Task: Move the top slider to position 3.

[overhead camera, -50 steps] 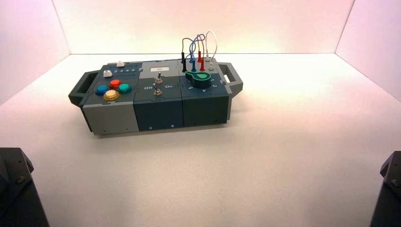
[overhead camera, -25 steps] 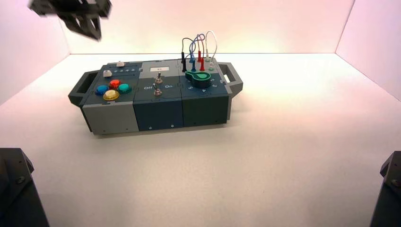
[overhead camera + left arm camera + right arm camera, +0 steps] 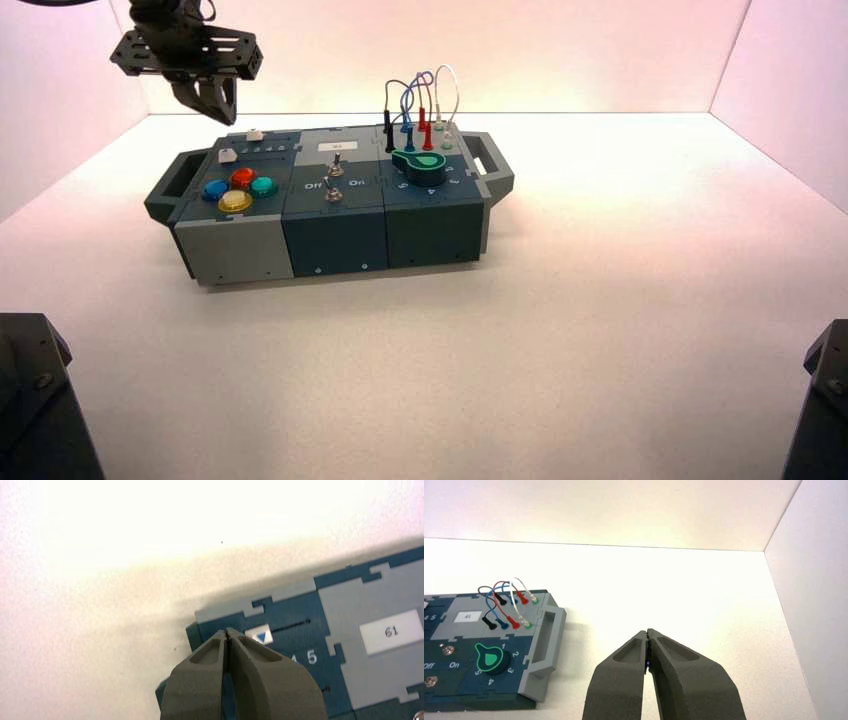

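Top slider [image 3: 255,135] is the goal; working out from the near side of the box [image 3: 240,250], the yellow button [image 3: 235,201] comes first, then the blue button [image 3: 215,190] at its ten o'clock and the green button [image 3: 263,187] at its two, with the red button [image 3: 243,177] beyond. Past these sits the lower white slider [image 3: 228,156], and farther still, near the far edge around the box's ten o'clock, the small white cap that matters. It should handle as a light, stiff bit of plastic, possibly slick on its faces, with some drag from the slot; a gentle sideways push low on its nine or three o'clock flank looks kinder than a hard squeeze or a press from above. Its blue triangle points to six o'clock, toward the printed numerals, while the track [image 3: 290,626] has its long axis running roughly nine to three o'clock, a little askew. The numeral it marks is hidden, though the 5 [image 3: 312,656] shows toward the three o'clock end. If the cap sits below 3, the push should go toward three o'clock, in a short stroke, since overshooting seems the main risk. Beyond it, the left gripper [image 3: 229,119] hangs in the air near the cap's ten o'clock, its two fingers pressed together with nothing between them. The right gripper [image 3: 647,632] waits off the box's three o'clock side, fingertips also together.
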`<act>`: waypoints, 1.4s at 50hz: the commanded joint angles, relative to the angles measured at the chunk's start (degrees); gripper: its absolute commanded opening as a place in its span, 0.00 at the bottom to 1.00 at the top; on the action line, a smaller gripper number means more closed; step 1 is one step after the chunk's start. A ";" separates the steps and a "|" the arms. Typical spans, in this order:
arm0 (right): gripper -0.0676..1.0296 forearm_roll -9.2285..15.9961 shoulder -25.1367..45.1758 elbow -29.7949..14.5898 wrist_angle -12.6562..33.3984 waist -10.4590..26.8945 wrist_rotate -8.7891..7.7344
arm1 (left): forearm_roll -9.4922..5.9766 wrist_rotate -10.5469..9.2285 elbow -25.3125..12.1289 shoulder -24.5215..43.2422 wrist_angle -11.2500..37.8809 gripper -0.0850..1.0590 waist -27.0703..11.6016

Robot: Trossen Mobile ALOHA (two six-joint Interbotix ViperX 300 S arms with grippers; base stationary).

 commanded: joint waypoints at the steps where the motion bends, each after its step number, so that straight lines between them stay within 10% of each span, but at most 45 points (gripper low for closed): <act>1: 0.04 0.18 0.44 -1.23 -0.35 0.18 0.18 | 0.09 0.09 -2.20 -0.53 -0.09 0.05 0.53; 70: 0.04 0.09 0.35 -1.32 -0.35 0.18 0.09 | 0.09 0.09 -3.25 2.81 0.26 0.05 -3.25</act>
